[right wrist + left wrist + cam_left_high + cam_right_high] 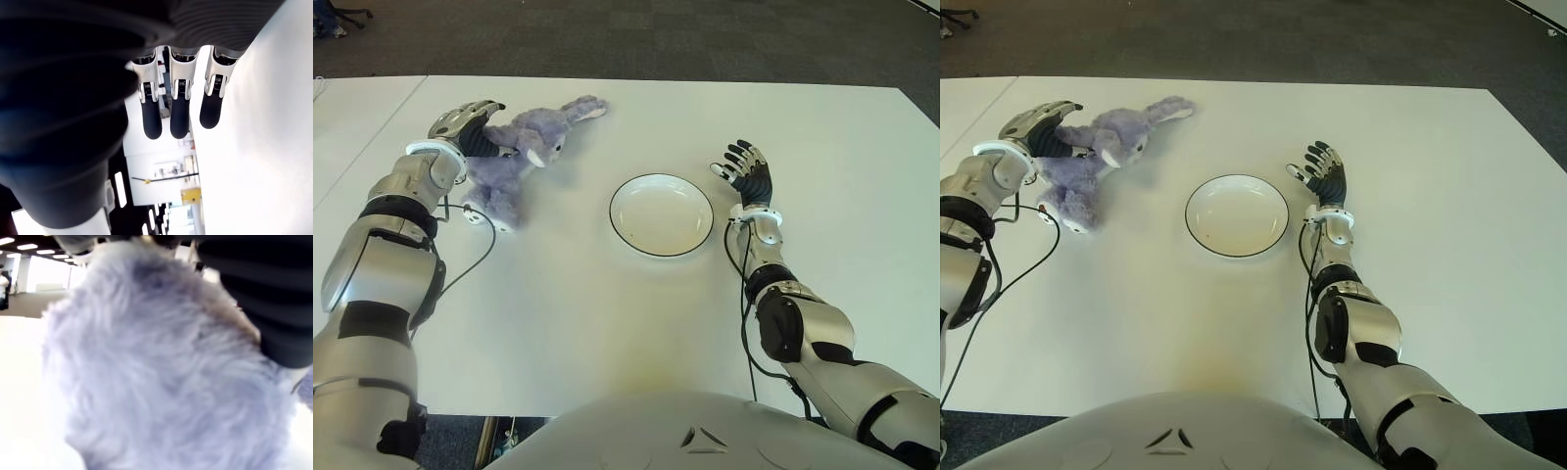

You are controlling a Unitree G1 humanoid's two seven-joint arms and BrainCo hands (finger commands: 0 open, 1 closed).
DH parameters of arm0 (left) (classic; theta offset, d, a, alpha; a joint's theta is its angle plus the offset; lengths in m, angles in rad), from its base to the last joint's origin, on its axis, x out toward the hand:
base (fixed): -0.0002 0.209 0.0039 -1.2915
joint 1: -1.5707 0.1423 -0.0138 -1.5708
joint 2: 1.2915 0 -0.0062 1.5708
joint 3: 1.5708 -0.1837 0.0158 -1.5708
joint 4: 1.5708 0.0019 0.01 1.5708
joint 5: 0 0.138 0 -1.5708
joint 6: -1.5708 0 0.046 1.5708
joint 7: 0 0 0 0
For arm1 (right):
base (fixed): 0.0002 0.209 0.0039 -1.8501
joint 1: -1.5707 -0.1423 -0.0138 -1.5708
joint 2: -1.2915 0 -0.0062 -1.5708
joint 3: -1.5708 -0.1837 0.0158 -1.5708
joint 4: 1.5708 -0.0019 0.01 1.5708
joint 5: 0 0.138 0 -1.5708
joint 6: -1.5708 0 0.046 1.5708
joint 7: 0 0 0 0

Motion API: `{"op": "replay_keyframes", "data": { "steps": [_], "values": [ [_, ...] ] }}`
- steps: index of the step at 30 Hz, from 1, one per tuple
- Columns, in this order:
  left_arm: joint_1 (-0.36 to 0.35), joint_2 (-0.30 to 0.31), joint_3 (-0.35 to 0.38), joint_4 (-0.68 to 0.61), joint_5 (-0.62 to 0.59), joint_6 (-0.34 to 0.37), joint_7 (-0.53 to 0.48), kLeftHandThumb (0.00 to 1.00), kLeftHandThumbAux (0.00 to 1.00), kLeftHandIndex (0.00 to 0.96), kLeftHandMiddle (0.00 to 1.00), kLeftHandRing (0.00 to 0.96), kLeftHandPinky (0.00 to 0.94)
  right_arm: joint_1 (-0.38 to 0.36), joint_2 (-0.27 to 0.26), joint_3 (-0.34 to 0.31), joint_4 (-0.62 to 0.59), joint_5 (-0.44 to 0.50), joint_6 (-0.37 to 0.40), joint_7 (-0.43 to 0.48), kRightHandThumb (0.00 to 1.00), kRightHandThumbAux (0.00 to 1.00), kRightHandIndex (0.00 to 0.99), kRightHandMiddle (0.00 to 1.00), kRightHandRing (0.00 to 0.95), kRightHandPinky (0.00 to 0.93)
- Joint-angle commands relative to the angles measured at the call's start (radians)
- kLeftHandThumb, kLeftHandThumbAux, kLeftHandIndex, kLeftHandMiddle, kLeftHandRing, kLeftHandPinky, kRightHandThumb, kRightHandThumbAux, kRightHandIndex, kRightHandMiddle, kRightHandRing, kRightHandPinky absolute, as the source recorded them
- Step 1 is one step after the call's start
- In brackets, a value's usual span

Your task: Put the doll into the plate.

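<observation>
A purple plush rabbit doll [514,157] lies on the white table [597,333] at the far left, ears pointing right. My left hand [468,132] is on the doll's body from the left, its fingers spread over the fur. In the left wrist view the fur [161,372] fills the frame, with a dark finger [264,308] pressed against it. The white plate [661,215] with a dark rim sits empty mid-table, to the right of the doll. My right hand [747,171] shows just right of the plate, its fingers [179,112] straight and holding nothing.
A black cable [480,257] loops on the table beside my left forearm. Dark carpet [705,39] lies beyond the table's far edge. A second table surface [352,117] adjoins on the left.
</observation>
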Motion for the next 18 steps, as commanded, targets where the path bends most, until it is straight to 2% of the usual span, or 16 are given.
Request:
{"op": "replay_keyframes", "data": {
  "steps": [1,9,13,18],
  "values": [
    [0.065,-0.013,-0.011,0.007,-0.011,-0.017,-0.167,0.0,0.581,0.0,0.042,0.05,0.0,0.209,0.058,0.0,0.133,-0.001,0.128,-0.029,0.083,0.926,0.204,0.246,0.231,0.235],
    [0.08,-0.019,0.015,-0.01,-0.06,-0.026,-0.284,0.0,0.536,0.0,0.027,0.029,0.0,0.208,0.054,0.02,0.134,-0.02,0.128,-0.053,0.071,0.905,0.199,0.235,0.225,0.232],
    [0.103,-0.035,0.035,-0.066,-0.122,-0.041,-0.422,0.0,0.5,0.0,0.007,0.002,0.0,0.204,0.053,0.032,0.135,-0.03,0.136,-0.074,0.048,0.909,0.2,0.236,0.229,0.239],
    [0.138,-0.043,0.05,-0.14,-0.187,-0.042,-0.556,0.0,0.486,0.0,0.002,0.0,0.0,0.202,0.054,0.031,0.135,-0.023,0.136,-0.075,0.074,0.905,0.207,0.247,0.241,0.252]
  ]
}}
